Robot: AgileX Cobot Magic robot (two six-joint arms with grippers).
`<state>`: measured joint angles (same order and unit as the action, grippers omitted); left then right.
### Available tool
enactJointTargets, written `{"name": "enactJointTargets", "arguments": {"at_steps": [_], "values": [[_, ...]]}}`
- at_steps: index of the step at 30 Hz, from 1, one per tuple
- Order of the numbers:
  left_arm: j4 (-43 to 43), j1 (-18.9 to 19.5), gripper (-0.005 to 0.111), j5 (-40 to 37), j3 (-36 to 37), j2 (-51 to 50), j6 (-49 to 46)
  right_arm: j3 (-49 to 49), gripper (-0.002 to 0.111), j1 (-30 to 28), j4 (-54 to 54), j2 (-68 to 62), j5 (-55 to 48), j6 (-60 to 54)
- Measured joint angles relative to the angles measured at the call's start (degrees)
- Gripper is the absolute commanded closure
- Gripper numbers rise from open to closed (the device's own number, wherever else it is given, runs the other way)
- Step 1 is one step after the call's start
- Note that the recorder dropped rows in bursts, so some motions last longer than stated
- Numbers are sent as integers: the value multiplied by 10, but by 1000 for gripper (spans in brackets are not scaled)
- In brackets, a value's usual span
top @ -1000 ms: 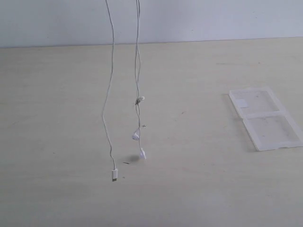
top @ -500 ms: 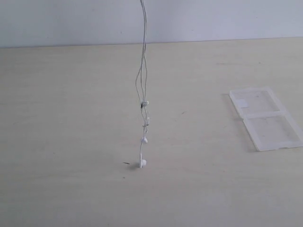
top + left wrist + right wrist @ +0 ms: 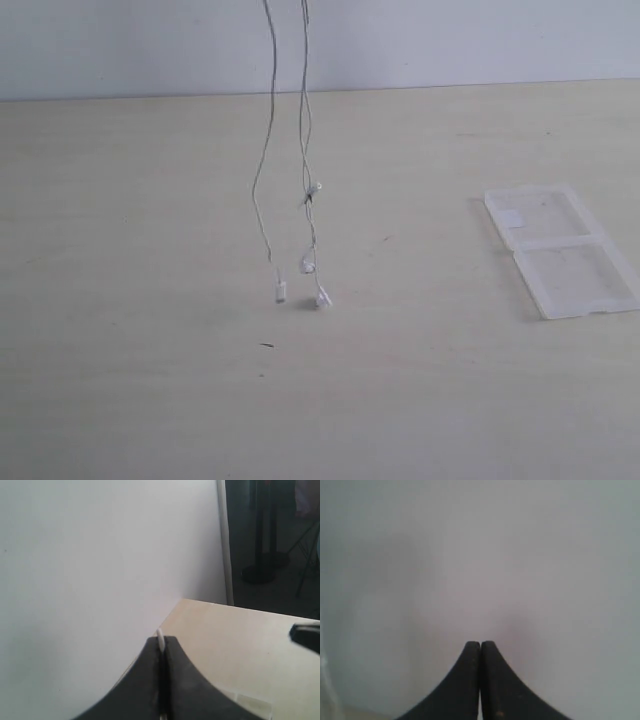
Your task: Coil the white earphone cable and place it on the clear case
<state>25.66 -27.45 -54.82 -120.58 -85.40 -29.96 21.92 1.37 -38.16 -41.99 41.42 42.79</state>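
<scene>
Because the white earphone cable [image 3: 311, 193] is so thin and light, I judge it will behave as a limp thread. It has no stiffness, swings easily and tangles with itself. It hangs in two strands from above the exterior view, over the middle of the surface [image 3: 130, 250]. The plug [image 3: 280, 292] ends one strand and the two earbuds [image 3: 321, 298] end the other. Whether the lowest earbud touches the surface, I cannot tell.

The left hand [image 3: 161, 647] is fully closed and pinches the white wire between its fingers. The right hand [image 3: 480, 647] is also fully closed, but its own view shows no wire, so it holds nothing.

A firm pinch on the bare wire is best, I think, away from the earbuds (these small parts could slip or be crushed).

The clear case [image 3: 560, 250] lies flat and open near the right edge of the surface, well apart from the cable. Its white label patch [image 3: 510, 218] is on the farther half. It looks smooth, so a loose coil may spring open on it.

The surface is pale, matt wood. A plain white wall [image 3: 450, 40] stands at its far edge, and the left wrist view shows a dark room with black stands beyond it.
</scene>
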Motion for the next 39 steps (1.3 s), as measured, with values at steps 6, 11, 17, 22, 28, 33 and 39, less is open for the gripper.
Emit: {"name": "enactJointTargets", "arguments": {"at_steps": [6,11,17,22,28,33,39], "values": [[-1,0,107,0,0,1,0,104,97,2,-256,-242,191,151],[-1,0,107,0,0,2,0,157,64,53,-298,-386,245,151],[-1,0,107,0,0,2,0,188,34,136,-300,-474,246,83],[-10,0,107,0,0,2,0,207,32,189,-265,-503,221,32],[-12,0,107,0,0,2,0,247,33,242,-184,-524,156,-2],[-13,0,107,0,0,2,0,278,33,269,-163,-530,104,-10],[-13,0,107,0,0,2,0,285,33,274,-161,-530,91,-10]]}}
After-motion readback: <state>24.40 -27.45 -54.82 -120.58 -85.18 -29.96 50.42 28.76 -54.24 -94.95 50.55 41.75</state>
